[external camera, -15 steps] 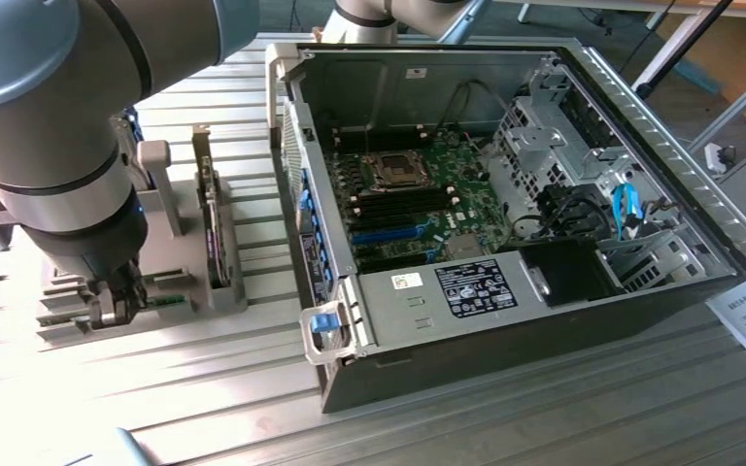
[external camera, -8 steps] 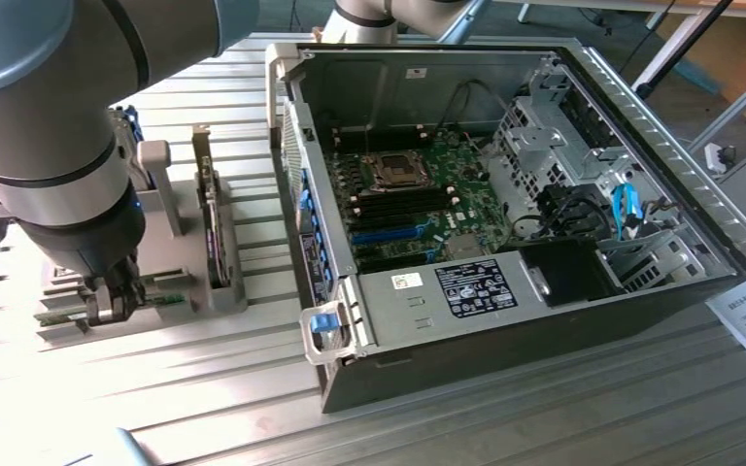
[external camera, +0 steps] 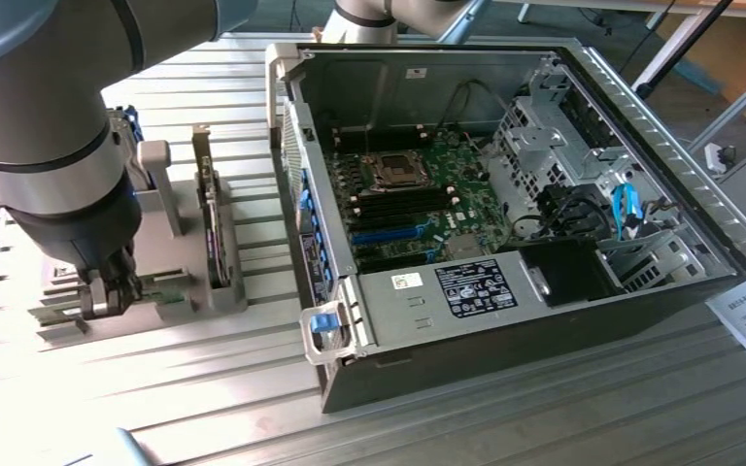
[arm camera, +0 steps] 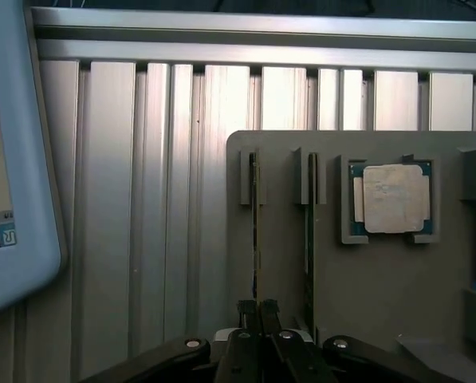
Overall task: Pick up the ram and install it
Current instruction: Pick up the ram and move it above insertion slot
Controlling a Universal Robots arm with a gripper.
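Your gripper (arm camera: 259, 308) sits low over the grey holder (arm camera: 381, 311), to the exterior view's left of the open computer case (external camera: 503, 320). Its fingers are pressed together on the thin edge of the ram (arm camera: 255, 223). The ram stands on edge in its slot, with a second stick (arm camera: 309, 231) just beside it and the square processor (arm camera: 393, 198) further along. This looks like the grasp stage of the pick. Set the pinch square to the board and in line with the slot, so the ram cannot bind against the slot's posts or tip toward its neighbour. Grip firmly, not hard; a thin board probably flexes.
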